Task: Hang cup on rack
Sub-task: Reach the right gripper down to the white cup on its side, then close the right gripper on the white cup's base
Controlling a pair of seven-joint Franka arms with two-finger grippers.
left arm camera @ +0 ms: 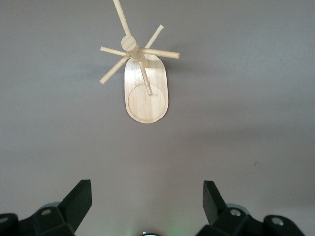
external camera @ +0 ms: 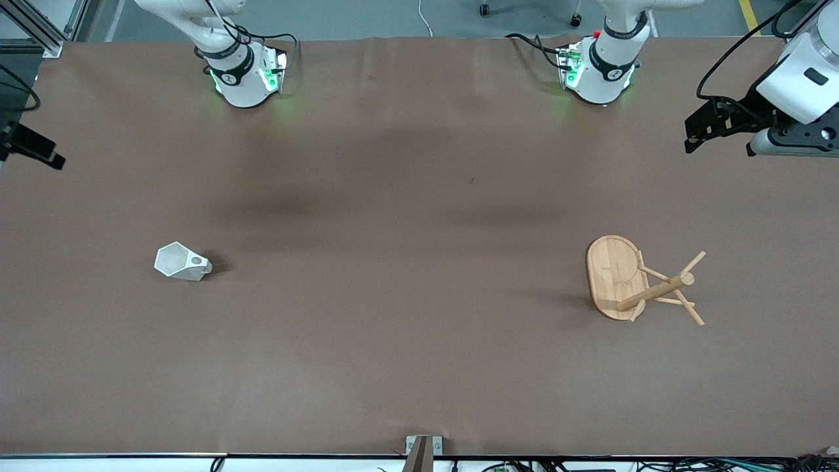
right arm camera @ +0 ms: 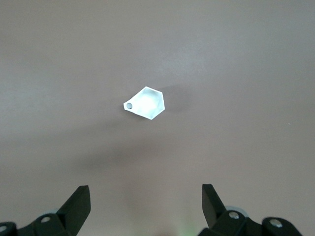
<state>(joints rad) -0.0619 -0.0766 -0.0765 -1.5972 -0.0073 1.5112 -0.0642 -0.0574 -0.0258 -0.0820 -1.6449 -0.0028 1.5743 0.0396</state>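
the small matte white faceted cup (external camera: 181, 261) with a hexagonal rim stands upright on the brown table (external camera: 393, 341), toward the right arm's end, its pierced handle turned toward the middle of the table. the light bamboo rack (external camera: 629, 280) with an oval base, a round post and thin angled pegs stands well apart from it, toward the left arm's end.

the left gripper (left arm camera: 146, 206) hangs high over the table near the rack, fingers spread wide and empty. the right gripper (right arm camera: 145, 209) hangs high over the table near the cup, also spread wide and holding nothing.

i judge the task is not yet started. the risks: the angular sides of the cup can slip or turn between flat fingers, and the cup looks light, so a touch off centre may tip it. the hole in the handle is small and the pegs are thin, so a small tilt may miss the peg or push the rack over.
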